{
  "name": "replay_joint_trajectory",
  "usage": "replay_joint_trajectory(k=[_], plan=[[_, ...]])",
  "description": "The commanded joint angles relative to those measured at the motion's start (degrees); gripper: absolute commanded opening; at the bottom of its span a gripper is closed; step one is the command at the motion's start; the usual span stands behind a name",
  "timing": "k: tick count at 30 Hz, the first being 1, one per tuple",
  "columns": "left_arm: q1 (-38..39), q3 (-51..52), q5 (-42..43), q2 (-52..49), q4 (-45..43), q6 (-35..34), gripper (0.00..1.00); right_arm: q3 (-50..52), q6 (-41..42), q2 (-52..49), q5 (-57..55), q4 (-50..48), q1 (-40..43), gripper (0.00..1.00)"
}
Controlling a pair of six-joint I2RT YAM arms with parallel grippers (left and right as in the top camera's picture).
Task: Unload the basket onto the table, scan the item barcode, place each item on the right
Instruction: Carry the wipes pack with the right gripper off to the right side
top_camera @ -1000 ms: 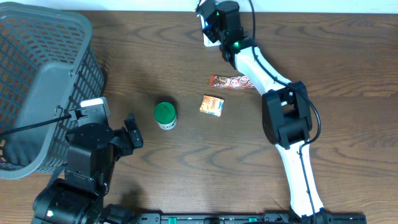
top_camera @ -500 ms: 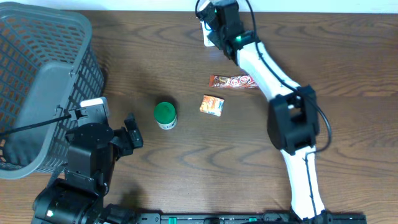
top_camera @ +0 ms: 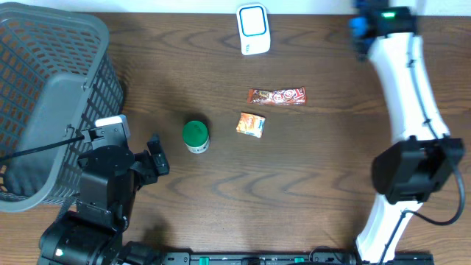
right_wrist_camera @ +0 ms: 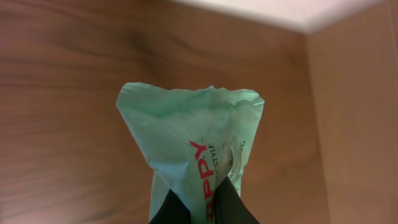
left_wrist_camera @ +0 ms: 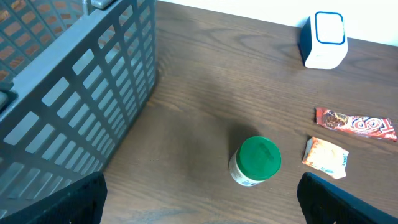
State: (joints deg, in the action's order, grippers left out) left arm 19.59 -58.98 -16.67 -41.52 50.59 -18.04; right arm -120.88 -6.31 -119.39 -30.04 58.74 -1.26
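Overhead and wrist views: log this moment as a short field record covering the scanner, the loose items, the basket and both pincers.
device: scanner, white and blue, at the table's far edge, nothing over it
right arm: right pincer shut on a pale green packet, off to the scanner's right
left arm: left pincer open and empty, beside the basket
container: basket, grey mesh, on the left
loose items: green-lidded jar, orange packet, red candy bar, all apart

The counter (top_camera: 221, 193) was dark grained wood, the basket (top_camera: 66, 29) grey matt plastic, the mint pouch (right_wrist_camera: 186, 130) thin crinkled film.
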Motion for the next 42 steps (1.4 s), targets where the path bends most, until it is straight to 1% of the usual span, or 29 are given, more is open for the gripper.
replay_joint_trajectory(k=[1,6,10,14,20,23,24,25,27,30,31,35,39,40,41,42], plan=[[-0.3,-0.9,-0.5,0.0,0.0,-0.2,0.98,1.4,5.4,-1.6,-2.6,-1.2,9.1,0.01],[-0.3,-0.9,-0.5,0.0,0.0,-0.2,0.98,3.6,5.6,-3.2,1.9,-4.3,19.0,0.01],[-0.3,-0.9,-0.6,0.0,0.0,-0.2,0.98,8.5,5.6,-3.5,7.3,-8.4,25.1,0.01],[-0.3,-0.9,-0.6,0.0,0.0,-0.2,0.98,16.5,5.6,-3.5,8.6,-15.1,30.0,0.01],[-0.3,-0.9,-0.5,0.0,0.0,-0.2,0.98,32.1,4.3,-3.5,8.5,-27.8,35.5,0.01],[-0.3,-0.9,-0.5,0.0,0.0,-0.2,0.98,36.0,2.6,-3.5,8.0,-31.0,37.7,0.02],[-0.3,-0.9,-0.5,0.0,0.0,-0.2,0.98,36.1,2.6,-3.5,7.2,-31.1,38.5,0.06],[-0.3,-0.9,-0.5,0.0,0.0,-0.2,0.98,35.6,2.6,-3.3,7.0,-31.0,39.0,0.18],[-0.3,-0.9,-0.5,0.0,0.0,-0.2,0.98,34.6,2.6,-2.5,7.0,-30.2,39.3,0.61],[-0.3,-0.9,-0.5,0.0,0.0,-0.2,0.98,32.6,2.6,-0.2,8.6,-29.5,38.9,0.88],[-0.3,-0.9,-0.5,0.0,0.0,-0.2,0.98,32.0,2.6,0.7,10.0,-29.4,38.6,0.99],[-0.3,-0.9,-0.5,0.0,0.0,-0.2,0.98,29.8,2.6,5.8,20.0,-29.2,36.0,0.99],[-0.3,-0.9,-0.5,0.0,0.0,-0.2,0.98,29.6,3.2,11.5,32.7,-30.1,31.4,0.99],[-0.3,-0.9,-0.5,0.0,0.0,-0.2,0.98,29.6,3.8,12.4,36.4,-30.3,30.0,0.99],[-0.3,-0.9,-0.5,0.0,0.0,-0.2,0.98,29.6,3.9,13.2,42.5,-30.3,28.0,0.99],[-0.3,-0.9,-0.5,0.0,0.0,-0.2,0.98,29.6,3.2,13.4,50.9,-30.3,24.6,0.99]])
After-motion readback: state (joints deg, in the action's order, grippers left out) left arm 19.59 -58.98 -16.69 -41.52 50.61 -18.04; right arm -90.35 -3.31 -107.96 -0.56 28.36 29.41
